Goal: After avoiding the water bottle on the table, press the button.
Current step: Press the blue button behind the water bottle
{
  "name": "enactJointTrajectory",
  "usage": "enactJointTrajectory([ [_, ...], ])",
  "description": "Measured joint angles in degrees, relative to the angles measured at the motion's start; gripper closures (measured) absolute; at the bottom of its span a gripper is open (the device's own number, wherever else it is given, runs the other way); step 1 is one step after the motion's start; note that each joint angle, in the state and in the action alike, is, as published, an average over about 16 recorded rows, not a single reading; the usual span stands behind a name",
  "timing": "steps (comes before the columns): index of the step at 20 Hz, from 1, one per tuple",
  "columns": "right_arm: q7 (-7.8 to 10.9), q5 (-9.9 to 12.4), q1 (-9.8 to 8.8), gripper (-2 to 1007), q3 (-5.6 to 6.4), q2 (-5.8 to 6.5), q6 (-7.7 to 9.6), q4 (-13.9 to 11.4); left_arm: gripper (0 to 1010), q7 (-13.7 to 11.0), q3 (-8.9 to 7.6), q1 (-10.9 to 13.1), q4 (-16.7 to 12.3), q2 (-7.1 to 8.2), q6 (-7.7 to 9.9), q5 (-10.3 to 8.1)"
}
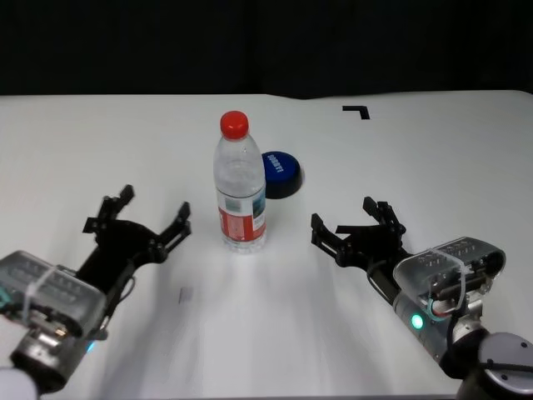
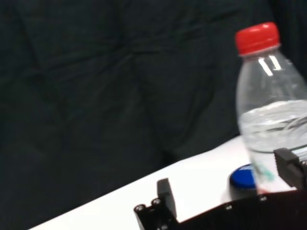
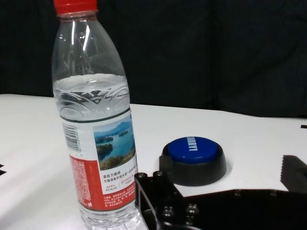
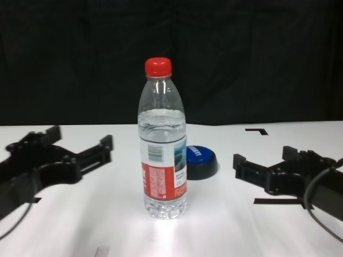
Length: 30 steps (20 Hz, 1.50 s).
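The water bottle (image 1: 241, 196) stands upright at the table's (image 1: 100, 142) middle, clear with a red cap and a red, white and blue label. The blue button (image 1: 281, 173) on its black base sits just behind and to the right of the bottle. My left gripper (image 1: 155, 204) is open and empty, left of the bottle. My right gripper (image 1: 346, 215) is open and empty, right of the bottle and nearer than the button. The right wrist view shows the bottle (image 3: 96, 120) and the button (image 3: 194, 158) side by side. The left wrist view shows the bottle (image 2: 273, 124) partly covering the button (image 2: 242, 178).
A black corner tape mark (image 1: 356, 110) lies at the table's far right. Another black tape strip (image 4: 273, 201) lies under my right gripper in the chest view. A small grey mark (image 1: 186, 293) is on the table near the front. A dark curtain stands behind the table.
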Motion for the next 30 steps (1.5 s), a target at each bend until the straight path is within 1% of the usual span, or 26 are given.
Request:
enactJointTrajectory([
  [8, 0.00, 0.0, 0.00, 2, 0.00, 0.00, 0.00, 0.0, 7, 2.2, -3.50, 3.8, -3.1, -1.12, 0.11, 1.26],
  [14, 0.00, 0.0, 0.00, 2, 0.00, 0.00, 0.00, 0.0, 7, 3.1, -5.34, 6.1, -4.7, -2.04, 0.02, 2.12],
  [22, 0.00, 0.0, 0.00, 2, 0.00, 0.00, 0.00, 0.0, 7, 3.6, -6.61, 8.2, -5.9, -3.34, -0.27, 3.10],
  [30, 0.00, 0.0, 0.00, 2, 0.00, 0.00, 0.00, 0.0, 7, 3.8, -6.94, 9.0, -6.2, -4.45, -0.33, 3.81],
])
